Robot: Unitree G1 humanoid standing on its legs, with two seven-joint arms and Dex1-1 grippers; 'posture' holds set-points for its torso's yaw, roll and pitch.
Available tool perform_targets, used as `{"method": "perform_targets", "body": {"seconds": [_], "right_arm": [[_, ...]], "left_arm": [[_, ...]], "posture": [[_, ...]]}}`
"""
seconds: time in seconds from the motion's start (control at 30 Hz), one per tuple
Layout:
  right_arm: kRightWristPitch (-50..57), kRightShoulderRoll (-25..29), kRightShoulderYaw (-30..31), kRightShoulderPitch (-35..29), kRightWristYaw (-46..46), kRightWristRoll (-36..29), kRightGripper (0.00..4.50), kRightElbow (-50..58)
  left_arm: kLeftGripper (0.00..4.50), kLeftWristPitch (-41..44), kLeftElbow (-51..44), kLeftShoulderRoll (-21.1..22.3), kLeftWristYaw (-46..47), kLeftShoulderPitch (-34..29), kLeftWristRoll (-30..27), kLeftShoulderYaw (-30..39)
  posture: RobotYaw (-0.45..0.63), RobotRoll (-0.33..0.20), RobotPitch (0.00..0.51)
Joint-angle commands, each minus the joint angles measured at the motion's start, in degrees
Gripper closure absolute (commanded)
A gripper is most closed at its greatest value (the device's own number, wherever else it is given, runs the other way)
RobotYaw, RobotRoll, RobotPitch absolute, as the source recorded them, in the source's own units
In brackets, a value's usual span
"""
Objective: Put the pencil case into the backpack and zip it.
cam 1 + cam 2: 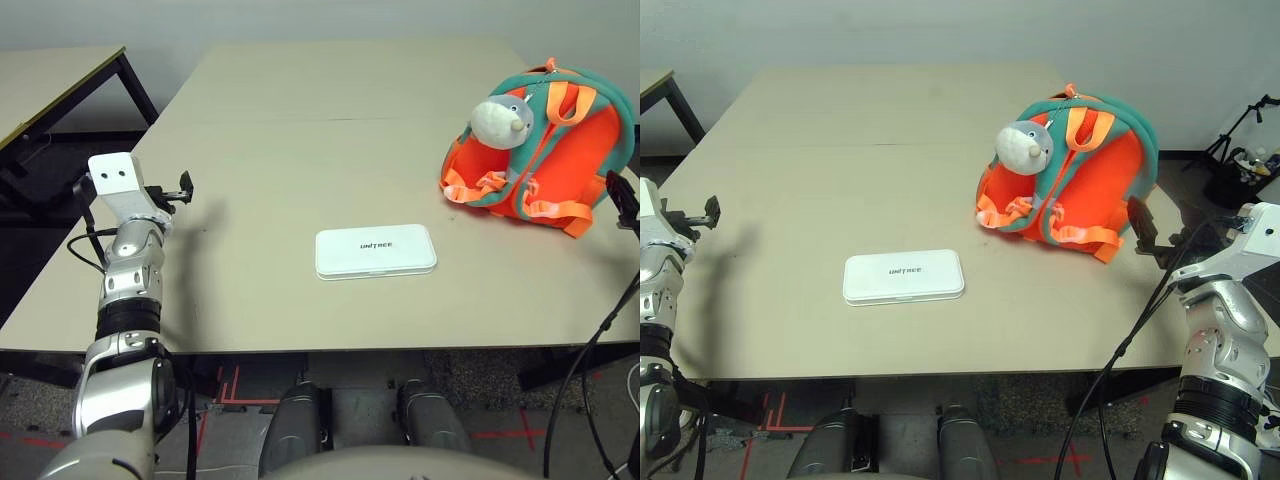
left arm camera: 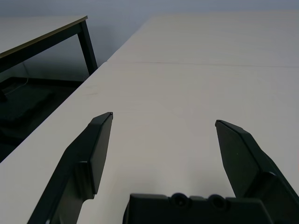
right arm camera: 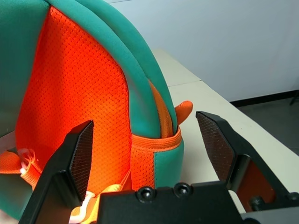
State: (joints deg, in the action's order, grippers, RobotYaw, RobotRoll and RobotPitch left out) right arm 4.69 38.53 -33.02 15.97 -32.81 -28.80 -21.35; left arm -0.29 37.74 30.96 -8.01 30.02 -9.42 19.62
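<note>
The pencil case (image 1: 375,251) lies at frame centre, long axis left-right, between both wide-open, empty grippers; the right gripper (image 3: 149,140) faces the backpack (image 1: 1070,170), the left gripper (image 2: 163,140) bare table (image 1: 300,110).

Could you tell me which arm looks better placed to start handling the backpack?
Probably the right: its open gripper faces the backpack close by, while the open left gripper hangs at the table's far left edge.

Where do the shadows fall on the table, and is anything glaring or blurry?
Left eye view: the left arm casts a soft shadow on the table, and a thin one edges the pencil case; no glare. Right wrist view: the backpack looks vividly bright, its mesh sharp.
</note>
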Motion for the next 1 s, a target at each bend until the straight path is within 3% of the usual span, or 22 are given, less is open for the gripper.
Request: {"method": "perform_targets", "body": {"seconds": [0.03, 0.2, 0.37, 0.47, 0.57, 0.73, 0.87, 1.0], "right_arm": [[0.22, 0.92, 0.02, 0.54, -0.50, 0.24, 0.01, -0.79], [0.62, 2.41, -0.42, -0.21, -1.18, 0.20, 0.01, -0.57], [7.55, 3.49, -0.75, -0.12, 0.83, -2.38, 0.01, 4.13], [22.86, 6.58, -1.62, -3.05, 3.05, -7.04, 0.01, 12.17], [36.78, 12.13, -3.50, -6.37, 3.69, -10.79, 0.01, 18.04], [63.43, 20.69, -8.00, -7.73, 4.91, -19.45, 0.01, 23.52], [83.91, 22.41, -8.14, -7.19, 2.87, -27.93, 0.01, 27.18], [87.81, 18.96, -1.44, -5.44, 4.07, -34.44, 0.01, 29.68]], "left_arm": [[0.00, 0.45, -0.11, -0.31, 0.04, 0.06, -0.05, -0.04], [0.00, 1.00, -0.08, -1.76, -1.38, 1.85, 0.07, -1.63], [0.00, 5.03, -0.21, 0.75, -9.03, 6.19, -2.70, -1.79], [0.00, 20.05, -6.32, 3.03, -17.14, 8.27, -10.24, -0.80], [0.00, 36.66, -13.83, 8.00, -23.72, 8.75, -16.37, -1.56], [0.00, 64.65, -22.19, 15.93, -27.52, 10.86, -27.06, 0.44], [0.00, 79.92, -23.03, 17.22, -26.82, 13.77, -32.33, 3.64], [0.00, 92.23, -23.08, 13.76, -22.78, 14.50, -32.97, 7.15]], "posture": [[-0.08, 0.000, 0.092], [-0.11, 0.000, 0.104], [-0.10, 0.000, 0.093], [-0.07, 0.000, 0.075], [-0.06, 0.000, 0.066], [-0.05, 0.000, 0.076], [-0.04, 0.000, 0.073], [-0.02, 0.000, 0.071]]}}
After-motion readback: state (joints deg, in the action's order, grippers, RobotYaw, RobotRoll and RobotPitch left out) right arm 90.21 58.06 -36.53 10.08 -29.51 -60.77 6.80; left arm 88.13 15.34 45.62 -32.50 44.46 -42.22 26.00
